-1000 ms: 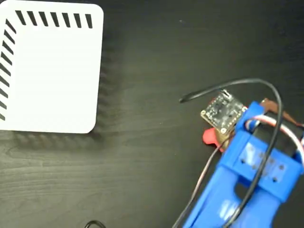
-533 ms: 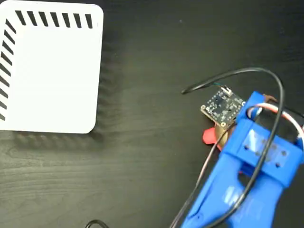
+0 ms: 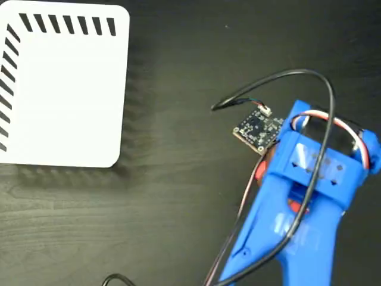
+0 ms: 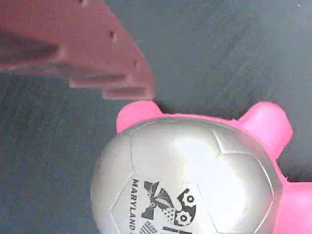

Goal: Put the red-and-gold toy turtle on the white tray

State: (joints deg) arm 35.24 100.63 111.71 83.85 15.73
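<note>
1. In the wrist view, one pinkish finger (image 4: 73, 53) of the hand comes in from the top left. Its tip sits just beside a leg of the red-and-gold toy turtle (image 4: 190, 175). The other finger is out of sight, so I cannot tell how wide the hand is.
2. The turtle's shiny shell has a black mark.
3. In the fixed view, the blue arm (image 3: 303, 208) hides most of the turtle (image 3: 259, 173) on the dark surface (image 3: 178, 208).
4. The white tray (image 3: 65, 89) lies well apart, at the top left.
</note>
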